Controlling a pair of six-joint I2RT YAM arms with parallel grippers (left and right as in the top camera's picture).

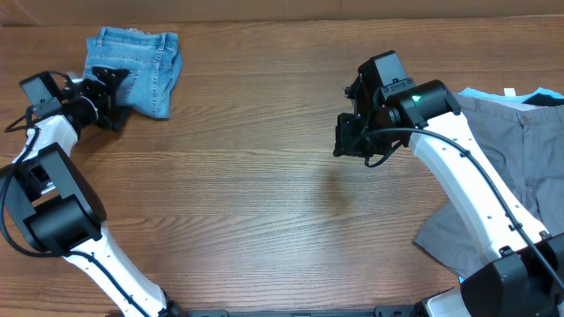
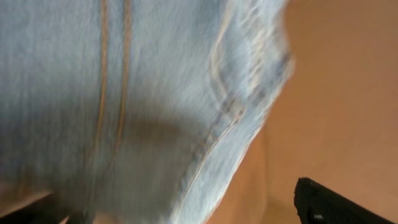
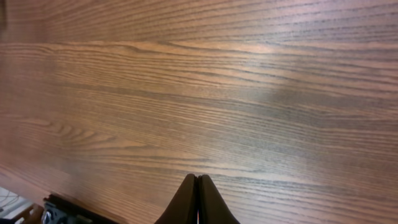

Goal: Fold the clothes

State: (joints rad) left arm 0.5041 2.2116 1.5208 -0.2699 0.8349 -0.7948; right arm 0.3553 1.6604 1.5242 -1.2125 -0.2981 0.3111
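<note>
The light-blue denim jeans lie folded into a small bundle at the table's far left. My left gripper is at the bundle's near left edge, open. In the left wrist view the denim with its orange seams fills most of the picture. It lies between the wide-apart jaws of my left gripper, whose black finger shows at the lower right. My right gripper hovers over bare wood at the table's middle right. It is shut with nothing in it.
Grey trousers lie spread at the right edge, partly under the right arm. Pale-blue and dark pieces peek out behind them. Bare wooden table stretches between the two arms.
</note>
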